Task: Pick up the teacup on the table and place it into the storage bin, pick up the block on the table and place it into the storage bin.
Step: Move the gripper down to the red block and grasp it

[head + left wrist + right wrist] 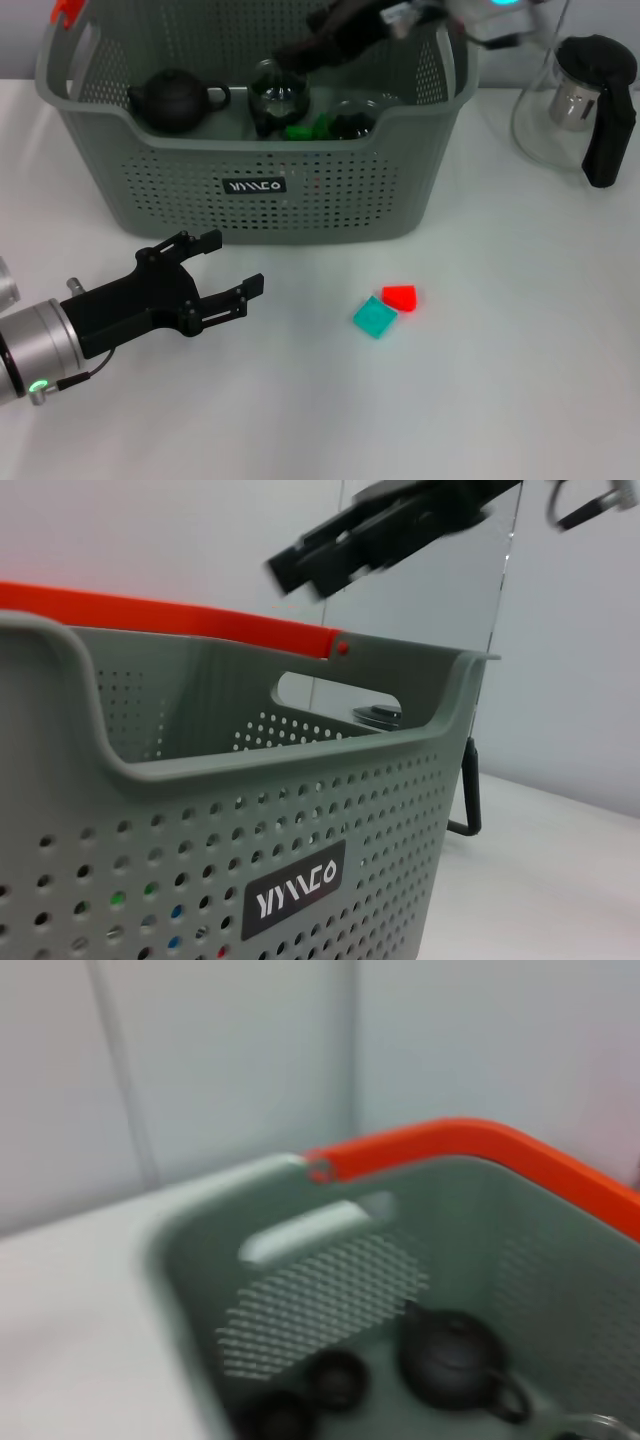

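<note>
1 bin [250,205], 1 teapot [172,100], 1 pitcher [585,105], 2 blocks on table: red [400,297], teal [375,317].

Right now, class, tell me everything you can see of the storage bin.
The storage bin is a large grey-green plastic basket with perforated walls, cut-out grips at both ends, orange handle clips and a small black label on its front. It stands upright on the white table, open at the top. Inside are a dark teapot, small dark cups and something green. The right gripper hangs above its open top.

Matt perforated plastic storage bin [180,190] (grey-green)
</note>
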